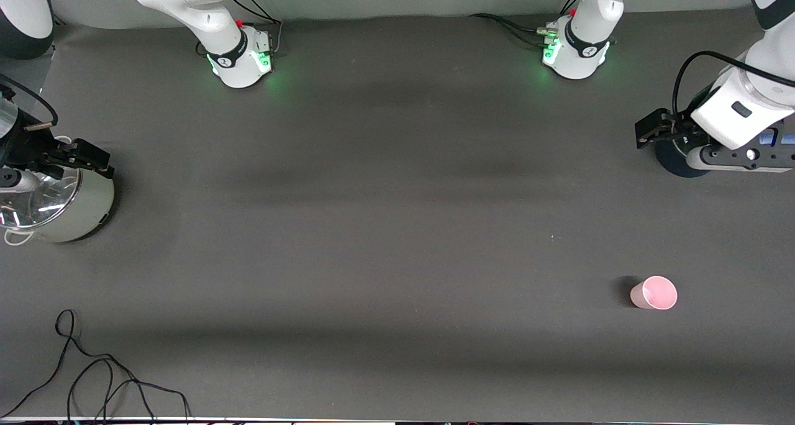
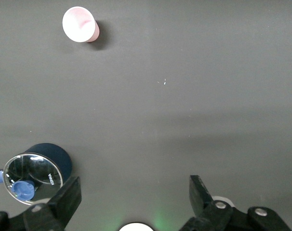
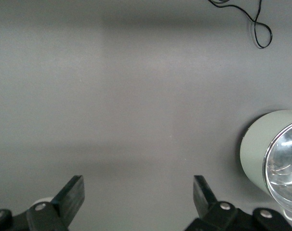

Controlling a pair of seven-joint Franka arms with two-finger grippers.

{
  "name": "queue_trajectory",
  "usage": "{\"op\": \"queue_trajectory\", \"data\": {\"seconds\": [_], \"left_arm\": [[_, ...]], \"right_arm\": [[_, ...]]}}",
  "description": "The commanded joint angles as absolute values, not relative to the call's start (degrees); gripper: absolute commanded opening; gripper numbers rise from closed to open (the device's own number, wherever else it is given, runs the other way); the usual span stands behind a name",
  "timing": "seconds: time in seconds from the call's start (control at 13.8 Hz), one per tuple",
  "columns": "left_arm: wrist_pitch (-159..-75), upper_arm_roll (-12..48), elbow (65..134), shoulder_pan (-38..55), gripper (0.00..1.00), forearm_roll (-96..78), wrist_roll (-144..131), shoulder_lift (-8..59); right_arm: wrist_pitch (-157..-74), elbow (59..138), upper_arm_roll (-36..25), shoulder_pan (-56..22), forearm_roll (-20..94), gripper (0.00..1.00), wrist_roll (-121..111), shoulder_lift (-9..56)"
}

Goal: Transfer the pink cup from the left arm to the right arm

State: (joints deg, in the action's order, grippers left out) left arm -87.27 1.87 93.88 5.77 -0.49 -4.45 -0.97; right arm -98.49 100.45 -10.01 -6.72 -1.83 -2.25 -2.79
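pink cup (image 1: pixel 654 292) | small, pale pink, tapered, no handle, upright, mouth up, on table (image 1: pixel 385 226) nr left arm's end, closer to front cam than dark-blue pot (image 1: pixel 674 161) | left gripper (image 2: pixel 136 195) jaws wide, empty, over table by blue pot | right gripper (image 3: pixel 139 195) wide, empty, by pale-green pot (image 1: pixel 68 207)

Pink cup (image 1: pixel 654 292) (image 2: pixel 79 24): small, pale pink, tapered, no handle. Upright on dark tabletop (image 1: pixel 397 238), mouth up, empty. Toward left arm's end, nearer front camera, well apart from both arms, untouched.
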Motion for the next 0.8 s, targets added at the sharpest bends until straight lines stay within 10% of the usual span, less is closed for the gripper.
{"op": "queue_trajectory", "data": {"seconds": [0.0, 0.72], "left_arm": [[-86.8, 1.5, 93.2, 6.5, 1.0, -0.1, -4.6, -1.1], [-88.1, 1.4, 93.0, 6.4, 1.0, 0.6, -4.4, -0.8]], "right_arm": [[-97.6, 99.6, -10.1, -7.2, -2.3, 1.0, -1.1, -2.5], [-97.9, 99.0, -10.0, -7.3, -2.3, 1.0, -1.1, -2.1]]}}
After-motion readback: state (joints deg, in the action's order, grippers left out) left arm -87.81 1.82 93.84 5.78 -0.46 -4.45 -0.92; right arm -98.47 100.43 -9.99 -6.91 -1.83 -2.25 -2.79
